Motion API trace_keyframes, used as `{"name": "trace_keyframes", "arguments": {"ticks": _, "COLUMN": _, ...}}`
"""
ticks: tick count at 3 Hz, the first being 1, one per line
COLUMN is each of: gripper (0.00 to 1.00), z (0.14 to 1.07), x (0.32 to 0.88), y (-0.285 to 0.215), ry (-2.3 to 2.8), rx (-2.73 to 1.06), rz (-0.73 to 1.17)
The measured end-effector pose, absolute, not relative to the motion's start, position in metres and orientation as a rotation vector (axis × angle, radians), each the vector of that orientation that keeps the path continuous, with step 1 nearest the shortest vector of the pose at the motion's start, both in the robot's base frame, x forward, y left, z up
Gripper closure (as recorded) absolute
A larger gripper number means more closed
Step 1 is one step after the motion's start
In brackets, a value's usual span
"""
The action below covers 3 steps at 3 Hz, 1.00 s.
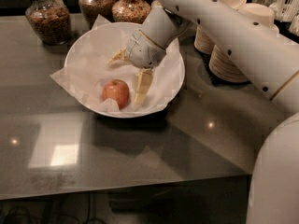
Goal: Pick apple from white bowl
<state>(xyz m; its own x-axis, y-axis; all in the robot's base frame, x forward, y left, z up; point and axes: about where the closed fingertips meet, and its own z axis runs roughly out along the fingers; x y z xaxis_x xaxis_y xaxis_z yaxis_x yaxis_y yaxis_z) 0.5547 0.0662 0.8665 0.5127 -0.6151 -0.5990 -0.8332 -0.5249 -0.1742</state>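
Note:
The small red apple with yellowish patches lies in the front part of the large white bowl, which is lined with crumpled white paper. My gripper reaches down into the bowl from the upper right, just above and behind the apple. It is open. One cream finger stands right beside the apple on its right. The other finger is spread out to the upper left, apart from the apple. Nothing is held.
Three glass jars of snacks stand behind the bowl at the back left. Stacks of paper plates capped by small white bowls stand at the back right. The white arm crosses the right side. The dark table's front edge is near.

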Motion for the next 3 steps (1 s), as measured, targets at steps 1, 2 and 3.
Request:
{"name": "trace_keyframes", "arguments": {"ticks": 1, "gripper": 0.17, "z": 0.86, "x": 0.555, "y": 0.069, "ry": 1.165, "rx": -2.326, "rz": 0.667}}
{"name": "trace_keyframes", "arguments": {"ticks": 2, "gripper": 0.17, "z": 0.854, "x": 0.554, "y": 0.074, "ry": 1.142, "rx": -2.343, "rz": 0.685}}
{"name": "trace_keyframes", "arguments": {"ticks": 3, "gripper": 0.17, "z": 0.847, "x": 0.552, "y": 0.079, "ry": 1.123, "rx": -2.359, "rz": 0.709}}
